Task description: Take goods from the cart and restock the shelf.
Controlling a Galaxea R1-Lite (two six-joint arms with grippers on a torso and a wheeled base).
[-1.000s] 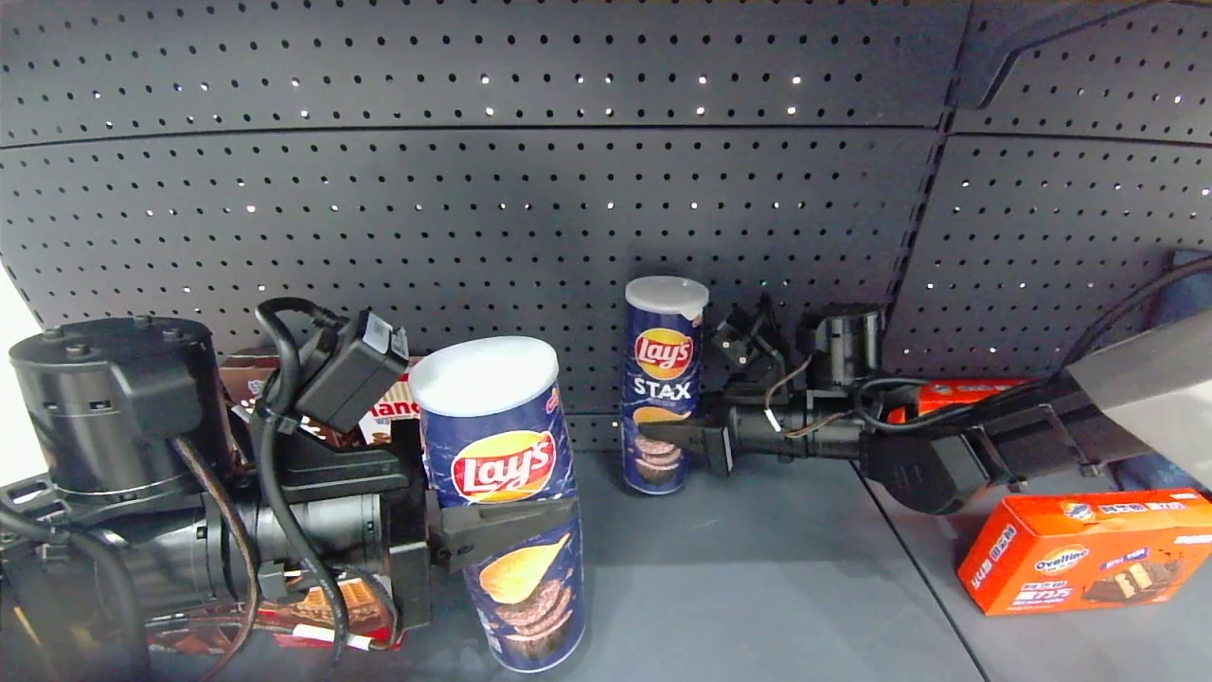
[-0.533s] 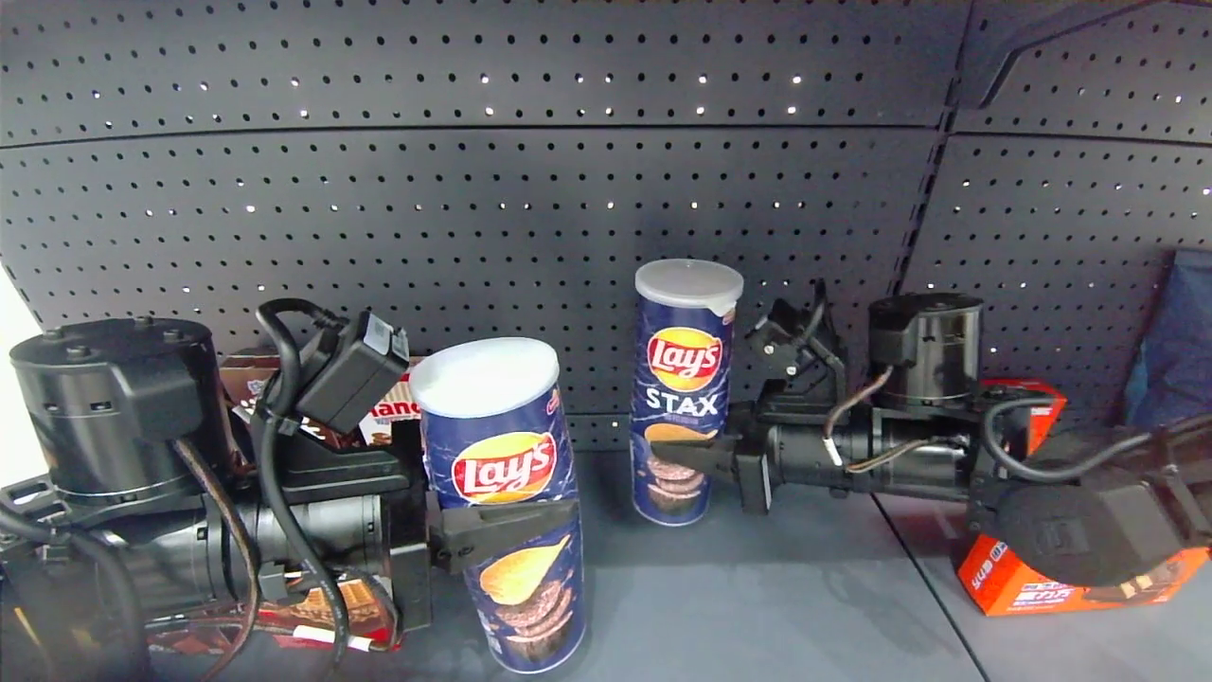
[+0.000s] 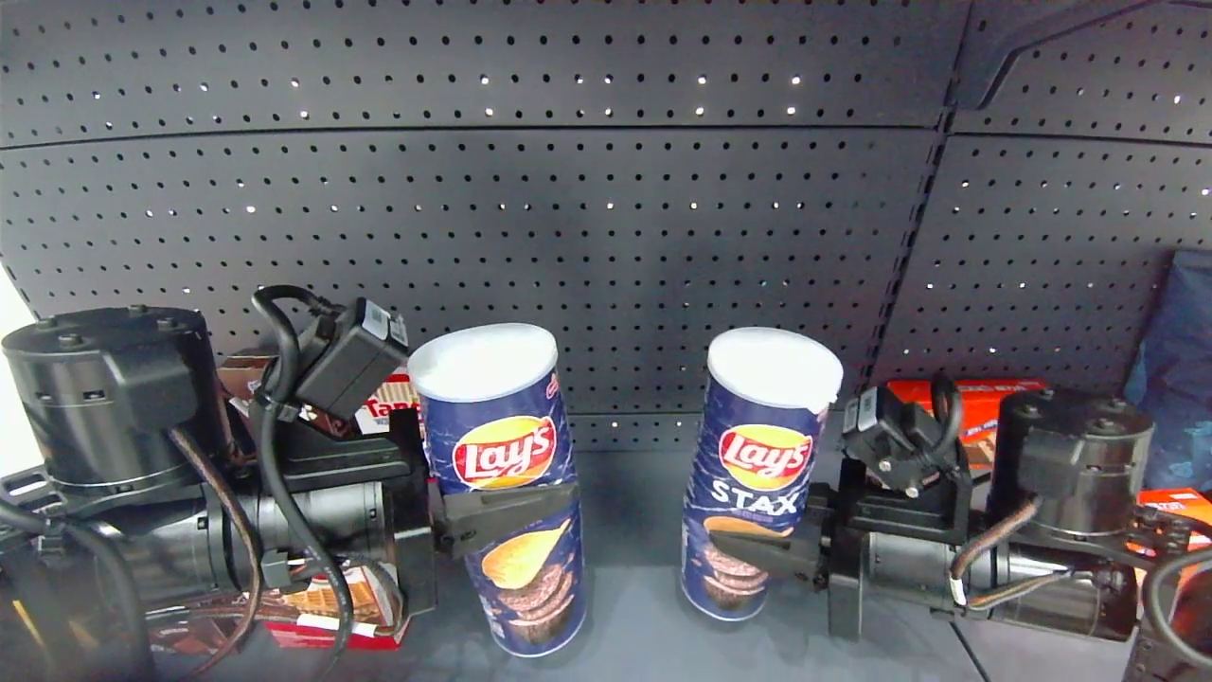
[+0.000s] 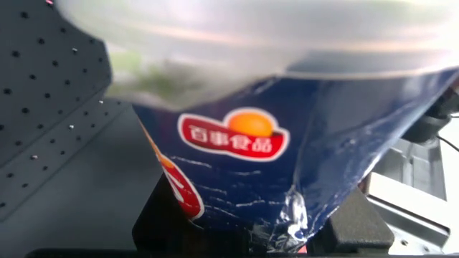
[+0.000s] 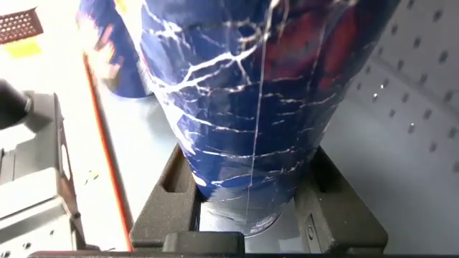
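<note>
**2 chip cans, each clamped in a gripper in front of the shelf back**

The left gripper (image 3: 516,516) is clenched on the left can (image 3: 502,455). One black finger crosses the can's front at mid-height, just under the red and yellow logo. In the left wrist view the dark blue wall sits between 2 black fingers (image 4: 165,222), with the pale translucent lid close to the lens.

The right gripper (image 3: 748,554) grips the right can (image 3: 762,455) lower on its body, below the white lettering. In the right wrist view the can fills the gap between the fingers (image 5: 168,193), which press on both sides of it.

The 2 cans stand apart over the grey shelf deck (image 3: 630,493), the left one nearer the camera. The right can leans slightly, its top toward the robot's right. Whether either base touches the deck, I cannot tell.

Both cans are tall cylinders, glossy dark blue with thin white marbled veins. Each has a flat, round, whitish plastic lid and a picture of chips and dark round biscuits near the bottom.

Behind them rises a matt dark pegboard (image 3: 568,237) with even rows of small holes. A red and white wafer box (image 3: 322,616) lies under the left arm. An orange carton (image 3: 966,390) stands behind the right arm, near the pegboard.
</note>
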